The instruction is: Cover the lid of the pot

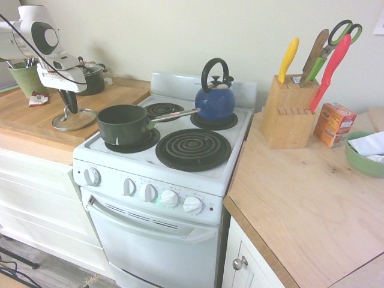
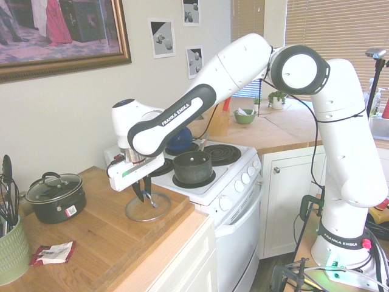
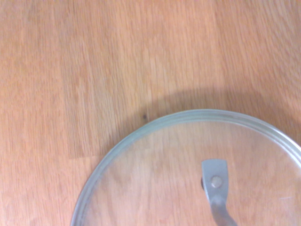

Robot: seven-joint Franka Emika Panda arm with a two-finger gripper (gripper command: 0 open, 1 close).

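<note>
On the wooden counter at the left of the first exterior frame we find the lid lying flat, with the gripper pointing straight down over its arched handle. Its jaws look drawn in close around that handle, but contact is not clear, so we cannot tell whether they grip it. The pot sits uncovered on the front-left burner of the stove, just right of the lid.

Only the wrist view shows the lid's glass, metal rim and handle bracket up close. Only the first exterior view shows the knife block.

We count one lid, one pot, one blue kettle, four burners, and one squat black pot.
</note>
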